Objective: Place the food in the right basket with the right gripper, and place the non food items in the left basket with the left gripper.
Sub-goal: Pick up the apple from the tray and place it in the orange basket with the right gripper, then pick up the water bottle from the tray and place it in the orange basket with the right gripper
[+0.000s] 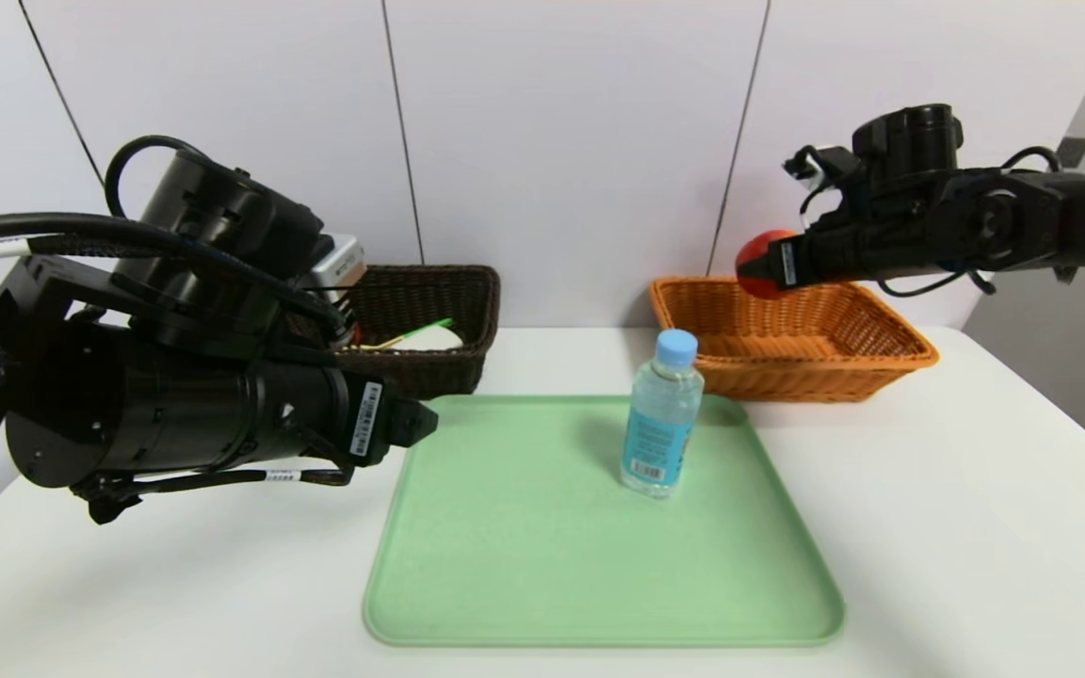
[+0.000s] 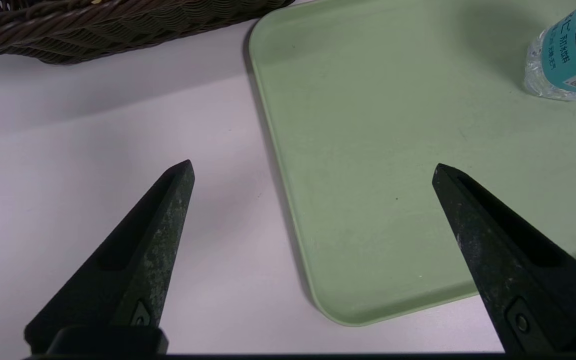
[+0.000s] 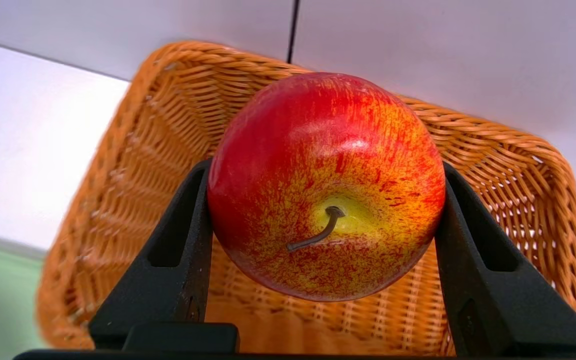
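Note:
My right gripper [image 1: 761, 268] [image 3: 325, 167] is shut on the red-yellow apple [image 1: 755, 256] [image 3: 325, 200] and holds it in the air above the orange right basket [image 1: 816, 375] [image 3: 168, 105]. The small water bottle [image 1: 661, 424] [image 2: 565, 55] with its light blue cap stands upright on the green tray [image 1: 599, 565] [image 2: 393, 150]. My left gripper [image 1: 422, 424] [image 2: 313, 167] hangs open and empty over the tray's left edge. The dark brown left basket [image 1: 453, 367] [image 2: 118, 25] holds a green-handled spoon [image 1: 415, 333] and a white item [image 1: 437, 339].
Both baskets stand at the back of the white table [image 1: 976, 527], against the wall. My left arm's bulk covers much of the dark basket's left side. The tray lies in the middle, between the two arms.

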You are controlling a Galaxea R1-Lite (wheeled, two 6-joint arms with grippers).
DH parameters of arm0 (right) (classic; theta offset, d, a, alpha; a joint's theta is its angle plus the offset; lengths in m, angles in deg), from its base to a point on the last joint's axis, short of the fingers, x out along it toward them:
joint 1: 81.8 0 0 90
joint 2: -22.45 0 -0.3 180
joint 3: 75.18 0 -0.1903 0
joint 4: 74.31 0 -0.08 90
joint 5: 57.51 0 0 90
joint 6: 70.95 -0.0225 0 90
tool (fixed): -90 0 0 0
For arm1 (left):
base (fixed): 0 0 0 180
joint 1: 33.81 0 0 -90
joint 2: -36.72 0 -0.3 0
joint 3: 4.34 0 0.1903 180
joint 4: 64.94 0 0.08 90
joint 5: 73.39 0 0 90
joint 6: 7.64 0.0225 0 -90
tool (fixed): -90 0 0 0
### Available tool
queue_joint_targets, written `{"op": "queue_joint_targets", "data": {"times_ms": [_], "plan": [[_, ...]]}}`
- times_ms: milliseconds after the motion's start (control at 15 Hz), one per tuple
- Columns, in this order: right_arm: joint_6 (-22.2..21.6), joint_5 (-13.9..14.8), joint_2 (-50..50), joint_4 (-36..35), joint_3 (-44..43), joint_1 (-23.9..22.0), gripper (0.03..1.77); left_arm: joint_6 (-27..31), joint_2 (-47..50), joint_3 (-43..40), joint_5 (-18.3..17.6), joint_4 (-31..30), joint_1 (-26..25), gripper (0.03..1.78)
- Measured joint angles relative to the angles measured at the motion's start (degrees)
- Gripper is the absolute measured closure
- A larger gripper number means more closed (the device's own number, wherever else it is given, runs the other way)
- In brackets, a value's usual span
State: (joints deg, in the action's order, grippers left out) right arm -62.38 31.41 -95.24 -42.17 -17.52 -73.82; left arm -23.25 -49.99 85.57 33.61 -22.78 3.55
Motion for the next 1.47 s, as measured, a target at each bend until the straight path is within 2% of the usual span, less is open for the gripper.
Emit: {"op": "queue_joint_targets", "data": {"times_ms": [267,533,800,1000,1200,1467], "plan": [[0.33,0.04,-4.97,0.99,-3.36,-0.46,0.58,-0.09,-0.16,-0.09,0.00,0.00,0.10,0.12],[0.40,-0.11,-6.57,2.61,-3.73,-0.63,0.38,-0.11,-0.17,-0.02,0.00,-0.04,0.26,0.12],[0.27,-0.88,-5.28,6.23,-3.58,-0.85,0.26,-0.09,-0.13,0.05,0.13,-0.06,0.26,0.12],[0.13,-1.23,-2.38,7.74,-3.10,-1.12,0.21,-0.17,0.13,0.16,0.20,-0.09,0.26,0.12],[-0.89,-4.38,3.27,11.96,-2.34,-0.85,0.17,-0.26,0.55,0.13,0.29,-0.09,0.12,0.12],[-1.35,-5.73,13.58,13.42,5.32,1.68,0.14,-0.37,0.91,0.02,0.22,-0.04,0.12,0.12]]}}
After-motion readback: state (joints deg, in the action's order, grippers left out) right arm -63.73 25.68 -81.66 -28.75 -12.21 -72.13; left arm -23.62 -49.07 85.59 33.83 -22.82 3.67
